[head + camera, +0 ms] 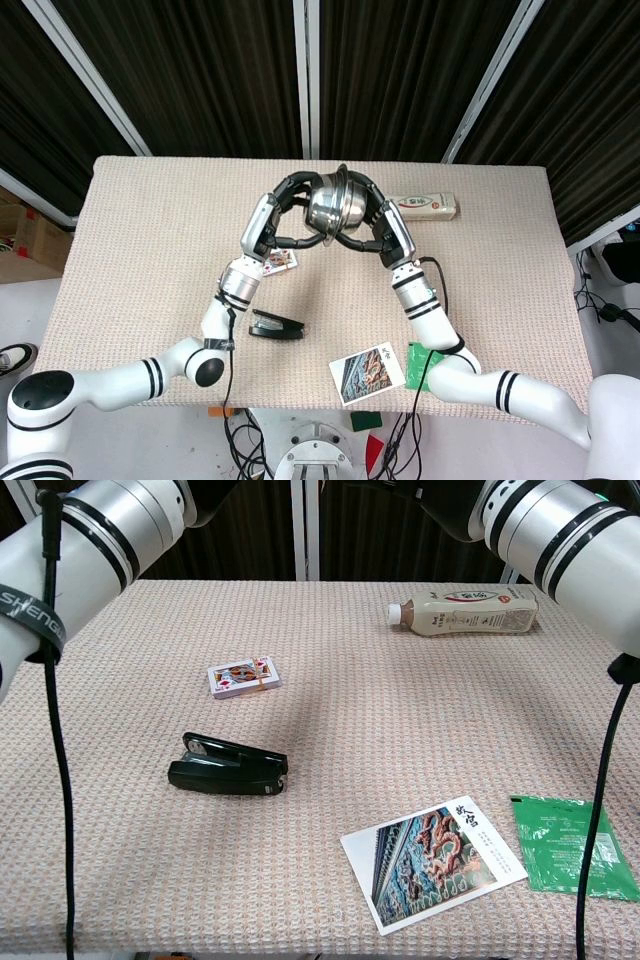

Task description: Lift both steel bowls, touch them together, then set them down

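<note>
1. Dark curtains hang behind a surface [150, 220] covered in beige woven cloth.
2. Left to right on it in the chest view: a deck of playing cards [241, 677], a black stapler [228, 766], a picture postcard [433, 862], a green packet [567, 844], and, at the back, a bottle [465, 611] lying on its side with its cap to the left.
3. Left hand [283, 215] curls its fingers round the left steel bowl [325, 208], held up in the air above the middle of the surface.
4. Right hand [375, 222] grips the right steel bowl [350, 207] at the same height.
5. Both bowls are tipped on edge with their rims pressed together (mouths facing each other, so nothing inside can be seen).
</note>
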### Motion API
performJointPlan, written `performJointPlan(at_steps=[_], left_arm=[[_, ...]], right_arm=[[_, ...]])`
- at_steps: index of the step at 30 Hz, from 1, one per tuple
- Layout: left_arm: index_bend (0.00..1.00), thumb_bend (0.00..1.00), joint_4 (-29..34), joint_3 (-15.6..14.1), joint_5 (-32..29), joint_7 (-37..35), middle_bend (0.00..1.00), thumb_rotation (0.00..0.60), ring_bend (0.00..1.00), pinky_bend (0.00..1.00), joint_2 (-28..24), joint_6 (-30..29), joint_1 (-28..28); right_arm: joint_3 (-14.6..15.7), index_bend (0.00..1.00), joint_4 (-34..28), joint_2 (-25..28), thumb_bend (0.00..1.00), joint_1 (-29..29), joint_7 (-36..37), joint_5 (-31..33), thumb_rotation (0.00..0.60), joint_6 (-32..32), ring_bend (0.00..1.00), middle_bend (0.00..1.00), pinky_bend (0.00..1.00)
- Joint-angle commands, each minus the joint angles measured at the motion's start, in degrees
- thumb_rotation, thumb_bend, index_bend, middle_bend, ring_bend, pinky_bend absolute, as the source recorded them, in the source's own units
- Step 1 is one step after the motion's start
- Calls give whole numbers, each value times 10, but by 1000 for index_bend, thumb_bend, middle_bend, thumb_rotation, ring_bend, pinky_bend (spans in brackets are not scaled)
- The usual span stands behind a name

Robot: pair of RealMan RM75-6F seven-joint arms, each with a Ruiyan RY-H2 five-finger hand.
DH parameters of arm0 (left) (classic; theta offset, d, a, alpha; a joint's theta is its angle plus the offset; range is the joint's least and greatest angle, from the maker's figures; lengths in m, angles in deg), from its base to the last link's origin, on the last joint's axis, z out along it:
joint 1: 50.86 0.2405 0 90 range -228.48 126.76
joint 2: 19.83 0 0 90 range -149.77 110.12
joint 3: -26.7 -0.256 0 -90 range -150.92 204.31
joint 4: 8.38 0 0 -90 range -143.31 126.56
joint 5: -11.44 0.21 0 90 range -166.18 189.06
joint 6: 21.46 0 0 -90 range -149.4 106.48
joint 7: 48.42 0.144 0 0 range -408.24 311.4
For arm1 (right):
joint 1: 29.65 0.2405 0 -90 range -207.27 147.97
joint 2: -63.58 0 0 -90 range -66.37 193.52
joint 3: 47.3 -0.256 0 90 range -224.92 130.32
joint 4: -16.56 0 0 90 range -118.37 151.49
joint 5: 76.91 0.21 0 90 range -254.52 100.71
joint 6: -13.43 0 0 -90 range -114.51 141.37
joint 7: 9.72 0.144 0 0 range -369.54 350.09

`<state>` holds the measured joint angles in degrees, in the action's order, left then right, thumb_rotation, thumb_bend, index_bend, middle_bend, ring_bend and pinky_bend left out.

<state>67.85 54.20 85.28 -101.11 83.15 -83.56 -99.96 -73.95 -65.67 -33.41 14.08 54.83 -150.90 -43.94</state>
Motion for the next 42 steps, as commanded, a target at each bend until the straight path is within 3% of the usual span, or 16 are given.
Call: performJointPlan(at_steps=[1, 8, 21, 28, 30, 34, 37, 42], left_arm=[[591, 208, -3, 2, -4, -2, 603, 600, 441, 422, -4, -6, 6], [591, 208, 3, 9, -9, -11, 603, 600, 441, 422, -19, -16, 16], [591, 210, -9, 5, -1, -12, 604, 600, 443, 422, -6, -1, -7], [591, 210, -4, -16, -6, 12, 604, 600, 443, 422, -47, -27, 39], [593, 209, 1, -40, -10, 46, 605, 600, 448, 425, -83, -12, 61], [607, 211, 57, -80, -78, 124, 617, 600, 476, 459, -215, 97, 94], [618, 217, 82, -95, -121, 226, 628, 600, 485, 462, -268, 88, 115], [627, 219, 123, -135, -205, 436, 630, 600, 488, 462, -318, 41, 142]], right_arm=[[1, 619, 2, 3, 273, -8, 2, 6, 600, -5, 463, 487, 408], [3, 618, 2, 15, 273, -25, 17, 12, 600, -10, 463, 487, 408], [2, 618, 4, -1, 275, -1, 4, 0, 600, 0, 463, 487, 408], [20, 618, 1, 47, 275, -43, -9, -6, 600, -24, 462, 487, 408], [40, 618, 8, 73, 275, -60, -49, -20, 600, -33, 460, 487, 408], [74, 620, 8, 126, 282, -91, -153, -27, 600, -45, 476, 488, 411], [96, 620, -9, 163, 293, -109, -240, -20, 600, -46, 483, 492, 414], [132, 620, -48, 217, 297, -134, -450, 30, 600, -43, 488, 496, 416]])
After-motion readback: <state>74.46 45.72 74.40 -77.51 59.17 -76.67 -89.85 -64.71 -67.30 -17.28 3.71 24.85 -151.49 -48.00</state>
